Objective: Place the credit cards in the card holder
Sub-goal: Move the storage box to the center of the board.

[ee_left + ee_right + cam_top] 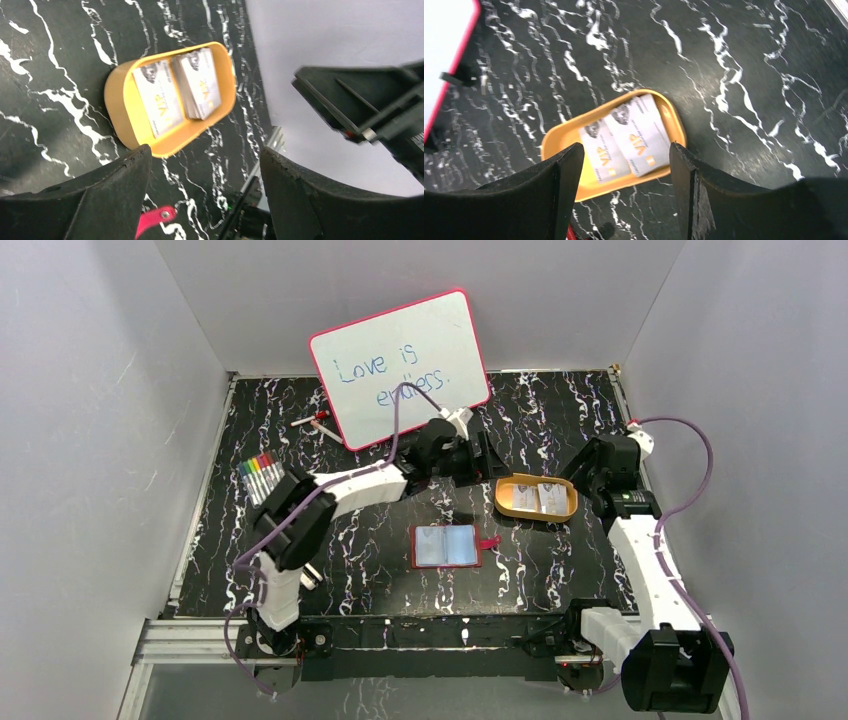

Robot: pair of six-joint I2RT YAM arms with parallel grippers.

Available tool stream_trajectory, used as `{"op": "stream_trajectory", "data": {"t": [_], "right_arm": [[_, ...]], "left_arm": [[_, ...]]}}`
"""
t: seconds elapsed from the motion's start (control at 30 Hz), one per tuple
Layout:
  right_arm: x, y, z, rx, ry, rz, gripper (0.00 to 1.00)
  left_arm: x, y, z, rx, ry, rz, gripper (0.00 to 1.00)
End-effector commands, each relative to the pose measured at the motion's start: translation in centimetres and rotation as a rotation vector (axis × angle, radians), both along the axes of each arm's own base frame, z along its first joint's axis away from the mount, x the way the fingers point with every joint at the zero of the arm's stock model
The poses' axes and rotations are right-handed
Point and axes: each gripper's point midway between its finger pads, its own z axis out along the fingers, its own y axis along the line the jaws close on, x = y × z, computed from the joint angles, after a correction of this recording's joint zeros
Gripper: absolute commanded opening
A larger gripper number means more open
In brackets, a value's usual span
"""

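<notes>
Table: black top with white marbling, grey walls on three sides.
Whiteboard: pink-framed and tilted, at the far middle, with "Love is endless." handwritten in blue.
Left gripper: fingers spread wide with nothing between them. It is reached out over the middle of the table, just left of the tray.
Right gripper: fingers also wide apart and holding nothing, raised over the far-right edge of the tray.
Tray: yellow-orange oval dish with a low wall, right of centre and flat on the table. It holds the cards.
Card holder: small dark-red wallet lying open and flat at the centre, nearer the arm bases than the tray and apart from it. Two pale blue shiny panels face up, side by side.
Snap tab: red, sticking out from the holder's right edge.
Credit cards: thin whitish-grey rectangles with orange "VIP" lettering and a dark emblem at one end. They lie in two lots side by side on the tray floor. The lot nearer the tray's rounded end looks like a stack of several.
Markers: a row of coloured pens at the left edge of the table, well apart from the rest.
</notes>
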Motion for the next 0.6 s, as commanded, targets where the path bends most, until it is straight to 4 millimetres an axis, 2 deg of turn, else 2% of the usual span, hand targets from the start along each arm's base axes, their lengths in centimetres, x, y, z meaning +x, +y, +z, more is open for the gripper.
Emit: {"op": "stream_trajectory", "data": {"t": [0.0,0.03,0.13,0.33,0.4,0.57], "right_arm": [[-1.6,-1.4,-2.5,-0.009,0.064,-0.076,0.72],[-1.7,-2.2,-3.1,-0.001,0.065,-0.103,0.72],[-1.4,-2.7,-4.7,0.055,0.049,-0.129,0.72],[0.3,-4.9,-5.9,0.128,0.043,-0.226,0.71],[1.4,-5.1,-6.1,0.159,0.026,-0.218,0.67],[3.5,-4.2,-6.8,0.192,0.042,-0.123,0.54]], "left_arm": [[0.4,-1.8,0.8,0.012,-0.015,-0.064,0.75],[0.7,-1.5,1.0,0.022,-0.033,-0.051,0.75],[1.0,-0.4,1.9,0.048,-0.071,-0.025,0.75],[0.3,3.4,3.1,0.125,-0.126,0.037,0.75],[0.1,4.7,3.5,0.133,-0.132,0.055,0.75],[-0.3,7.4,4.3,0.155,-0.153,0.093,0.75]]}}
